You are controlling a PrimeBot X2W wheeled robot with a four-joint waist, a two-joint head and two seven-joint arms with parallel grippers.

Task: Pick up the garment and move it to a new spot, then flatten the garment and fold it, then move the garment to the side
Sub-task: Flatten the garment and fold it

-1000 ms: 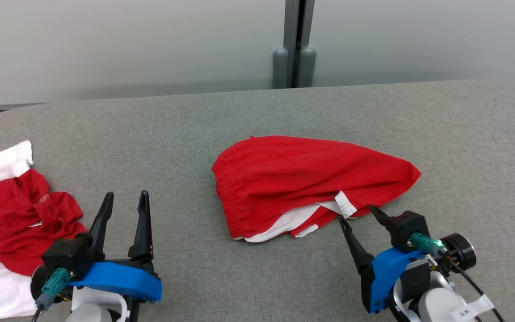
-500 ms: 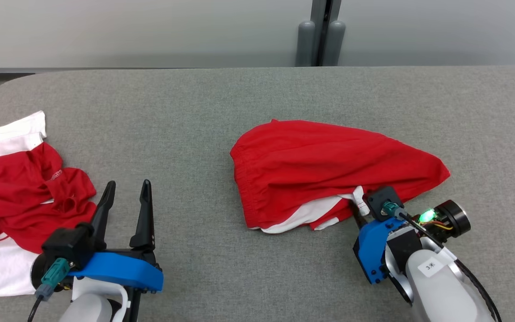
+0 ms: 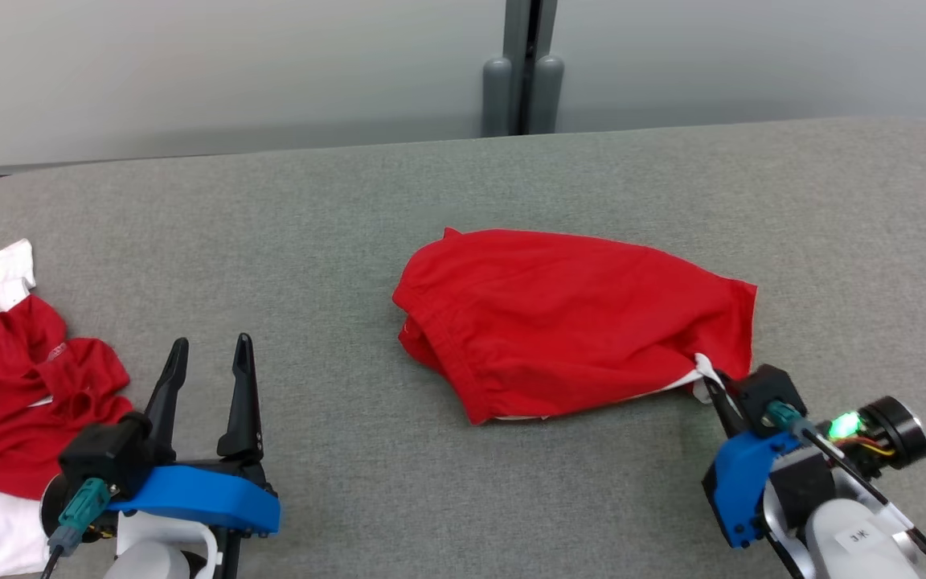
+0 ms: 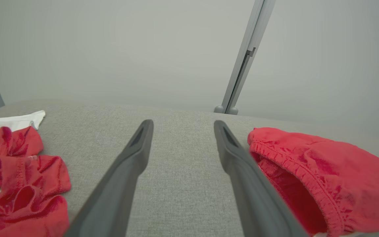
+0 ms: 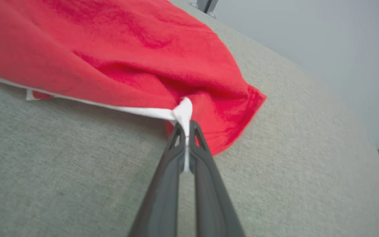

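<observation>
Gripping a pinch of white trim (image 5: 183, 112), the right gripper (image 3: 712, 386) sits near the worktop's (image 3: 431, 482) near right corner. Its two dark fingers are pressed together on the cloth. Right wrist view: the trim is bunched into a small knot at the fingertips, and a thin white strip runs down between them.

The trim belongs to the red shorts (image 3: 575, 322). These lie about mid-worktop, somewhat right of centre, rumpled and not flat. The elastic waistband (image 3: 411, 322) is at the end towards the left edge. The hem corner at the other end is drawn towards the right gripper. A line of white shows along the shorts' near edge, and the rest of the cloth rests on the grey fabric surface.

The left gripper (image 3: 212, 342) is near the near left corner, fingers spread wide apart with nothing between them. It is well apart from the shorts. Left wrist view: the waistband opening (image 4: 285, 154) lies just beyond the right-hand finger.

A red-and-white jersey (image 3: 21, 386) is crumpled at the left edge, beside the left gripper. A grey post (image 3: 521, 80) stands behind the far edge against a pale wall (image 3: 190, 72).
</observation>
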